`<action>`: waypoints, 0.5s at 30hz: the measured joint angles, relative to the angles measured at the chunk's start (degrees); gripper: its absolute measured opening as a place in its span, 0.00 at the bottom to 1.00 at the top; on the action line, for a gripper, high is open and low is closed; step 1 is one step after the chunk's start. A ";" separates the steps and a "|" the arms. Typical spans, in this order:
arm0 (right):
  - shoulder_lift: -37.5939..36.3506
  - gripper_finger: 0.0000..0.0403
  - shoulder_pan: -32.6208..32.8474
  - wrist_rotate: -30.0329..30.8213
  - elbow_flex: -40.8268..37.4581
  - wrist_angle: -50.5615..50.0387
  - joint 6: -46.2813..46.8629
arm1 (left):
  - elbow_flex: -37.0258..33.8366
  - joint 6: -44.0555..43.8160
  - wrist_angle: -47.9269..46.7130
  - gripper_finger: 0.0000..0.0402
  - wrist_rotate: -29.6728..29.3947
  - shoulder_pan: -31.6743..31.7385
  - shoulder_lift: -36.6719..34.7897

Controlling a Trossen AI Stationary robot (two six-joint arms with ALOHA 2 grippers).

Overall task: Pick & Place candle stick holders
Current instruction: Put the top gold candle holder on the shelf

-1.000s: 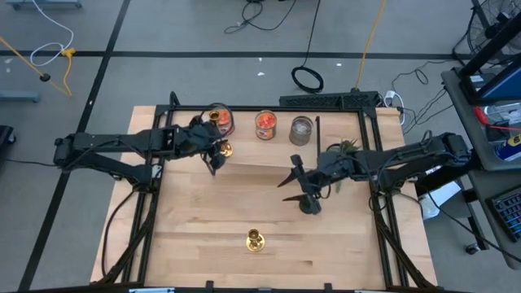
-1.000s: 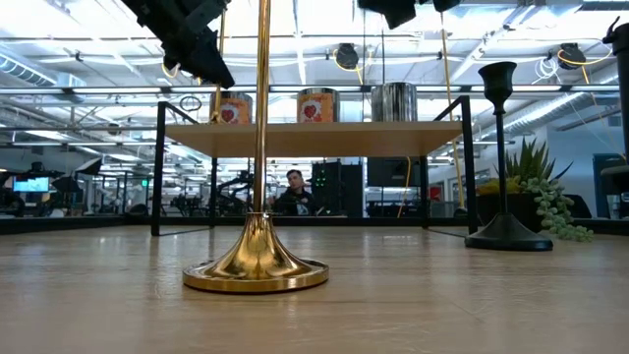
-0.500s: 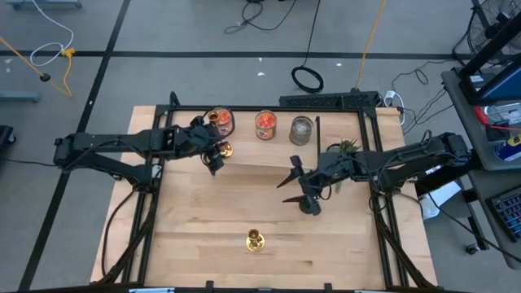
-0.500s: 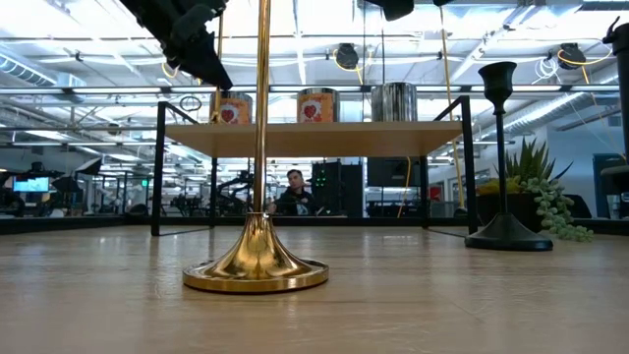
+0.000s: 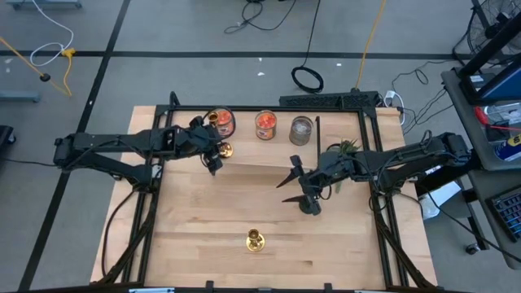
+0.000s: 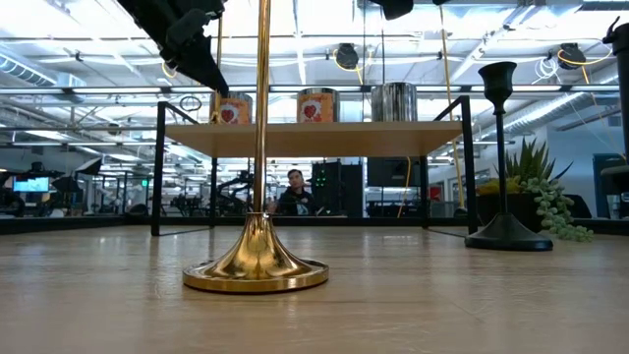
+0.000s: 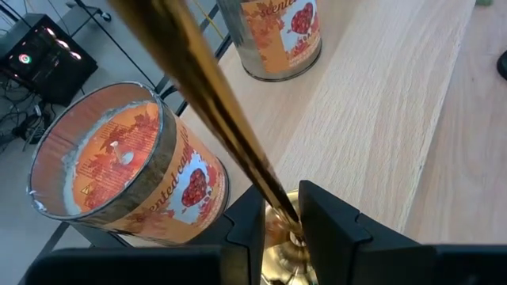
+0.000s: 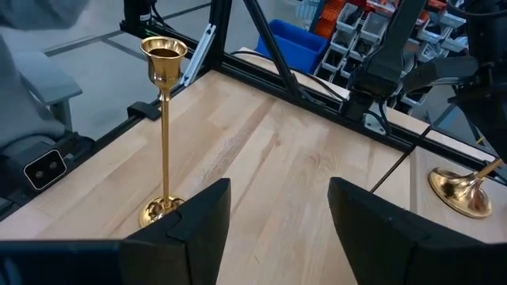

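The left tool (image 7: 281, 229) is clamped on the slim stem of a gold candle holder (image 5: 225, 150), which leans steeply over the raised shelf (image 5: 269, 155) beside the jar candles (image 5: 220, 121). Its long axis slants, so I'd judge it must be righted before release. The right tool (image 8: 277, 222) hangs half open above the upright black candle holder (image 5: 310, 205); another gold one (image 5: 255, 240) stands alone near the desk (image 5: 212, 220) front.

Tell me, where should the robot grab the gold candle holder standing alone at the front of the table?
Probably the slim stem, from the side. The gold candle holder stands upright on the table, with a flared base and small cup top, so only the straight stem suits two fingers. The open right gripper points off to one side of it.
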 joint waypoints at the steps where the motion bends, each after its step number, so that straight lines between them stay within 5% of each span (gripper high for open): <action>1: 0.00 0.53 0.00 0.00 0.00 0.00 0.00 | 0.00 -0.01 -0.01 0.21 -0.03 0.00 0.00; 15: 0.00 0.53 0.00 -0.02 0.00 -0.02 0.00 | -0.02 -1.09 -1.66 0.21 -0.26 -1.32 -0.01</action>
